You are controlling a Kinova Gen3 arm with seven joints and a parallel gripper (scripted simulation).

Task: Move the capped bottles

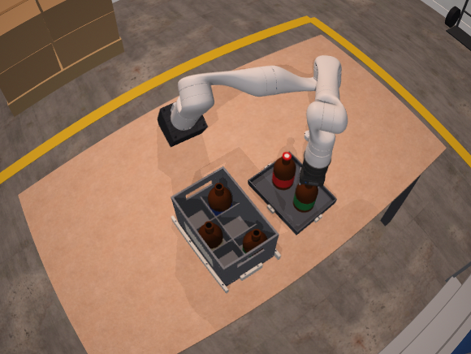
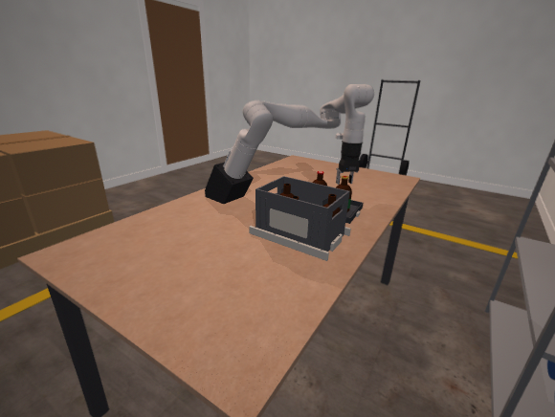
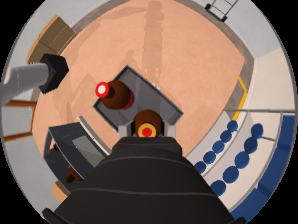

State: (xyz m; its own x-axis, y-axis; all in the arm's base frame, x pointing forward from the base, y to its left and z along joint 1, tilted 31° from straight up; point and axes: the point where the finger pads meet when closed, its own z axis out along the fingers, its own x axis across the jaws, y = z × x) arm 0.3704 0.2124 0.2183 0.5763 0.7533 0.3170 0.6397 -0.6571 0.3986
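— Start at the jaws?
— Gripper: spread wide, pinching nothing, a finger to either side of the green-labelled bottle's top. Overhead, gripper hides the cap and both fingertips; wrist view gives cap, gold with red centre.
— Touching it?
— Cannot tell. Bottle upright on tray.
— Neighbour?
— Red-labelled bottle, capped, upright on same tray, apart from the green. Crate screens their lower parts in the exterior view.
— Capped count?
— Two, both on tray. None seen in crate.
— Crate tally?
— Six compartments. Three open bottles, three compartments vacant. Walls and dividers cover the lower bodies; one blue label shows in part, another only a green sliver, third unreadable.
— Lie of things?
— Crate and tray sit flat on table, side by side, gap between. Wrist view cuts off the crate's near part behind the gripper body.
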